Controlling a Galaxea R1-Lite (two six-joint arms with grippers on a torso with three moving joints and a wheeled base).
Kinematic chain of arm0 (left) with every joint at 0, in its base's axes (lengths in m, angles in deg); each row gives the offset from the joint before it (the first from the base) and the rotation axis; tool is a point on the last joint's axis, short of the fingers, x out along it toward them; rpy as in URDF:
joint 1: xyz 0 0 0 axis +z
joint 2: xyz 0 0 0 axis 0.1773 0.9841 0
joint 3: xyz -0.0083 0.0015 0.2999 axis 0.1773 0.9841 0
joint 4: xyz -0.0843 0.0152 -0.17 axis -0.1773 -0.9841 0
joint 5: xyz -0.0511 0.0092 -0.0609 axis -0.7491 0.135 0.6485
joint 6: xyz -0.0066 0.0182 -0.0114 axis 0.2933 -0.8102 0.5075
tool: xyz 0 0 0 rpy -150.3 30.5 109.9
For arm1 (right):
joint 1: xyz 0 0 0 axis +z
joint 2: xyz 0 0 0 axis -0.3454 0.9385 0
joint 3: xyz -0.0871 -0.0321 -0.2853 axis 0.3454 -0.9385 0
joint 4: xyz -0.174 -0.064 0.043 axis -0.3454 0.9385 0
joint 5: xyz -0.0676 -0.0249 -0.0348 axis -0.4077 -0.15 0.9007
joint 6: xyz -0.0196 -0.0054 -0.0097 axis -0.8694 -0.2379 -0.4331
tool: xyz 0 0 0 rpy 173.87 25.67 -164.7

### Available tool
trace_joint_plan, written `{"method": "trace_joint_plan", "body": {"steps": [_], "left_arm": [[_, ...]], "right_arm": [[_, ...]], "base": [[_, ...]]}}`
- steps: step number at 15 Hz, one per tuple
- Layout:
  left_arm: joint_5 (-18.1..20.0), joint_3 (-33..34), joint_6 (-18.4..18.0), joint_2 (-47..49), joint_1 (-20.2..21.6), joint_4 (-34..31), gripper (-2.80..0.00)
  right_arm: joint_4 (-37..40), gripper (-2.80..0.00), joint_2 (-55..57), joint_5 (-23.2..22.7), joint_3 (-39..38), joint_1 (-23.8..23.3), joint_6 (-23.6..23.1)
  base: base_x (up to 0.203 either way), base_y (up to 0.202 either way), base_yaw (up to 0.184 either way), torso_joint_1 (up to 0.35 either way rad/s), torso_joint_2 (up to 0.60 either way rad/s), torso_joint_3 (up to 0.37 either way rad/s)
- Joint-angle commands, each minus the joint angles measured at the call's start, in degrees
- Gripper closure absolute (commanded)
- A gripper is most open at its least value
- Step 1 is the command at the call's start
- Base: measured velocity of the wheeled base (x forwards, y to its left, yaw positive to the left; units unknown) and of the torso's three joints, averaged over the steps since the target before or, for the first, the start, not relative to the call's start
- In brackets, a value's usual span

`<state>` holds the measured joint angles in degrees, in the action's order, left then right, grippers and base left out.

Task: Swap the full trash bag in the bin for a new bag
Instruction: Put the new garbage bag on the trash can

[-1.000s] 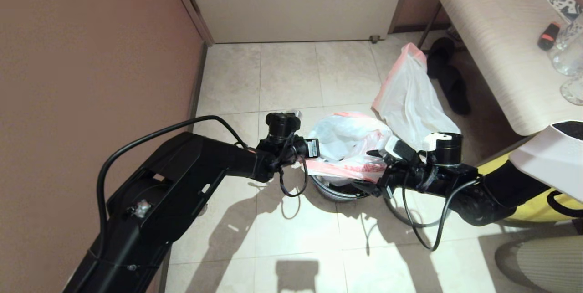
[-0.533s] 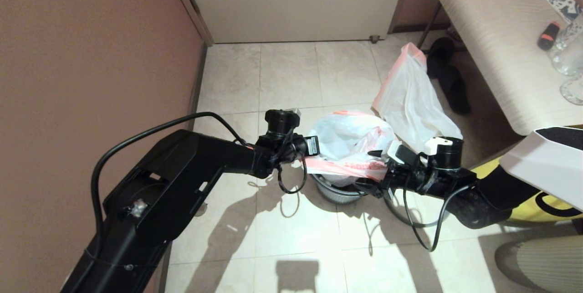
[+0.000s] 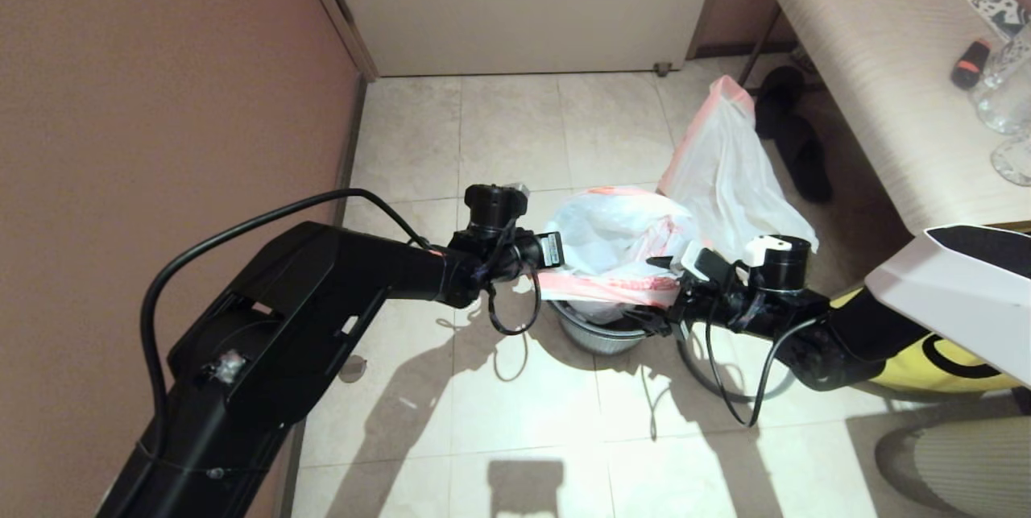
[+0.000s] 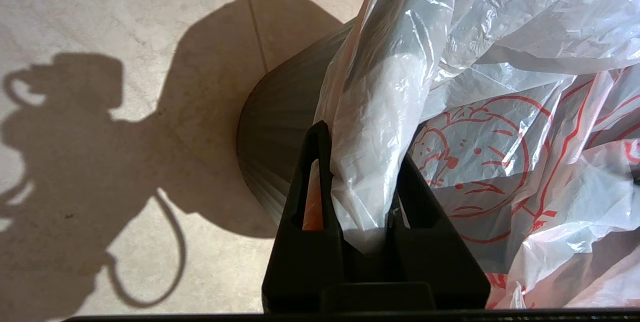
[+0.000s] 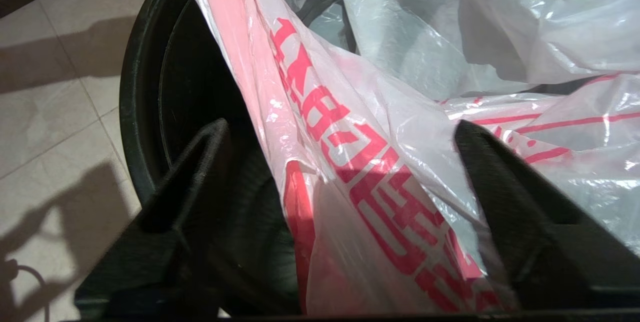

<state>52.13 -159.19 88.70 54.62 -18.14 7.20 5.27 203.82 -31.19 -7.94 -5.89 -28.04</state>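
The new bag [image 3: 612,248], thin white plastic with red characters, billows over the bin [image 3: 598,334], a small grey wastebasket on the tiled floor. My left gripper [image 3: 554,259] is shut on a fold of the new bag [image 4: 372,111] beside the bin's ribbed outer wall [image 4: 277,136]. My right gripper [image 3: 662,292] is open at the bag's other side. Its wide jaws straddle the printed fold of the new bag [image 5: 350,162] above the bin's rim [image 5: 140,111]. The full trash bag [image 3: 725,171], white with a pink rim, stands on the floor behind the bin.
A brown wall [image 3: 161,99] runs close along the left and a door [image 3: 523,2] closes the far end. On the right, a pale table [image 3: 870,83] carries glassware [image 3: 1003,99]. Black slippers [image 3: 793,139] lie beneath it, and a yellow bag [image 3: 950,357] sits behind my right arm.
Both grippers have drifted slightly away from me, and the bag's mouth has risen a little. More of the bin's wall shows below the bag.
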Motion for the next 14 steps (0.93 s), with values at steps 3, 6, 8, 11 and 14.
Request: {"method": "trace_joint_plan", "body": {"steps": [3, 6, 8, 11, 14], "left_arm": [[0.3, 0.2, 0.2, -0.8, 0.1, 0.2, 0.00], [0.3, 0.2, 0.2, -1.1, 0.1, 0.3, 0.00], [0.3, 0.2, 0.3, -1.2, 0.1, 0.2, 0.00], [0.2, -0.4, 0.8, -0.5, 0.1, 0.1, 0.00], [-0.2, -1.1, 0.9, 0.5, 0.1, 0.1, 0.00]], "right_arm": [[1.4, 0.00, 0.6, -0.4, 0.8, 0.4, 0.0], [2.2, 0.00, 0.5, -0.4, 1.3, 0.5, 0.1], [2.2, 0.00, 0.3, -0.4, 1.3, 0.5, 0.1], [3.3, 0.00, -2.2, -0.4, -0.6, 0.9, 1.2], [7.0, 0.00, -6.9, -0.3, -4.3, 1.6, 2.0]], "base": [[0.000, 0.000, 0.000, 0.000, 0.00, 0.000], [0.000, 0.000, 0.000, 0.000, 0.00, 0.000], [0.000, 0.000, 0.000, 0.000, 0.00, 0.000], [0.000, 0.000, 0.000, 0.000, 0.00, 0.000], [0.000, 0.000, 0.000, 0.000, 0.00, 0.000]]}}
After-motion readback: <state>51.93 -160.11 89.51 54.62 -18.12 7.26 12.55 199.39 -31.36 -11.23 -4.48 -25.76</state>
